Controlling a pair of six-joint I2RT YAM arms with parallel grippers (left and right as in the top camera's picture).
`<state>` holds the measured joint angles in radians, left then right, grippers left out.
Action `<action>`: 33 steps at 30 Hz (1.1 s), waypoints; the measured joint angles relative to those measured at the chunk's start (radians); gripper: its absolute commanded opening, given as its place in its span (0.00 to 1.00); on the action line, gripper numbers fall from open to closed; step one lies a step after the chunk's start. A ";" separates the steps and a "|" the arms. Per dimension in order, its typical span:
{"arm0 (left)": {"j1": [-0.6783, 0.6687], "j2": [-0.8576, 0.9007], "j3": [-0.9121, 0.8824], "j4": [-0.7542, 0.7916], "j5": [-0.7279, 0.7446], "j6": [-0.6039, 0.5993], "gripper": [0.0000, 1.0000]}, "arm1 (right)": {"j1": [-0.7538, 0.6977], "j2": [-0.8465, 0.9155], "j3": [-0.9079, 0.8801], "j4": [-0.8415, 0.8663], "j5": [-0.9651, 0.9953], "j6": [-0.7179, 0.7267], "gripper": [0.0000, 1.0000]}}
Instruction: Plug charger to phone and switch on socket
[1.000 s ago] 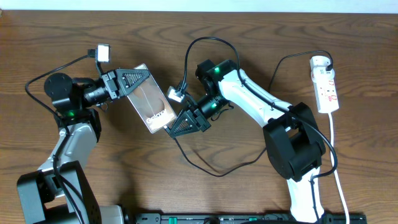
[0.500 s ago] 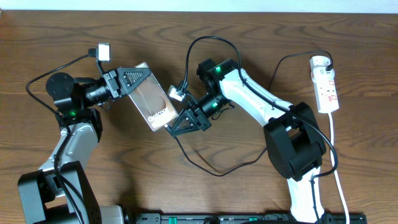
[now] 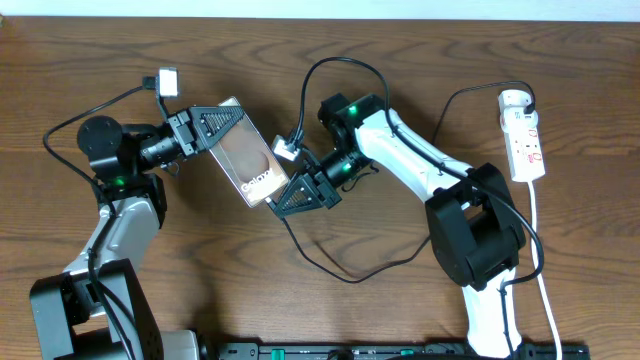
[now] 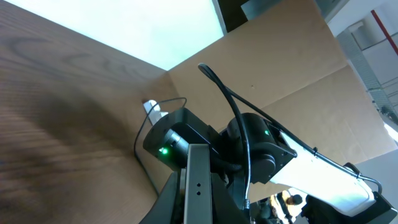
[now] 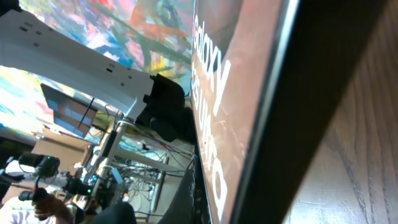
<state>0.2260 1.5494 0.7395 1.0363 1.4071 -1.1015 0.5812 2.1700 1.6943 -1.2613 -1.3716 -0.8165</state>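
The phone (image 3: 247, 153), a dark slab with white "Galaxy" lettering, is held tilted above the table. My left gripper (image 3: 220, 126) is shut on its upper end; in the left wrist view the phone's grey edge (image 4: 198, 183) sits between the fingers. My right gripper (image 3: 281, 205) is shut at the phone's lower end, with the black charger cable (image 3: 350, 281) running out from its tip; the connector itself is hidden. The phone's face (image 5: 249, 93) crosses the middle of the right wrist view. The cable's far end reaches the top of the white socket strip (image 3: 525, 140) at the right.
The charger cable also loops high behind the right arm (image 3: 335, 63). The strip's white cord (image 3: 541, 250) runs down the right side. A small white block (image 3: 166, 82) on a black lead sits raised on my left gripper. A black rail (image 3: 400, 351) lines the front edge.
The phone and my right gripper have shifted slightly closer together, the phone's lower end edging right. Otherwise both arms hold their poses.
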 measured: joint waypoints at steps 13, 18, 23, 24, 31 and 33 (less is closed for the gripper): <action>0.002 0.000 0.000 0.000 0.001 0.002 0.07 | -0.004 0.000 0.000 0.002 -0.001 0.000 0.01; 0.002 0.000 0.000 0.000 0.000 0.002 0.07 | -0.005 0.000 0.000 0.002 -0.001 0.000 0.01; 0.006 0.000 0.000 0.000 -0.002 0.001 0.07 | -0.005 0.000 0.000 0.003 -0.005 0.000 0.01; 0.006 0.000 0.000 0.000 -0.004 -0.001 0.07 | -0.006 0.000 0.000 0.004 -0.006 0.000 0.01; 0.008 0.000 0.000 -0.001 -0.019 -0.009 0.07 | -0.009 0.000 0.000 0.006 -0.018 0.000 0.01; 0.008 0.000 0.000 -0.001 -0.023 -0.013 0.07 | -0.009 0.000 0.000 0.006 -0.022 0.000 0.01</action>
<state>0.2340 1.5494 0.7395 1.0351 1.3842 -1.1145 0.5724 2.1700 1.6943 -1.2556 -1.3933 -0.8165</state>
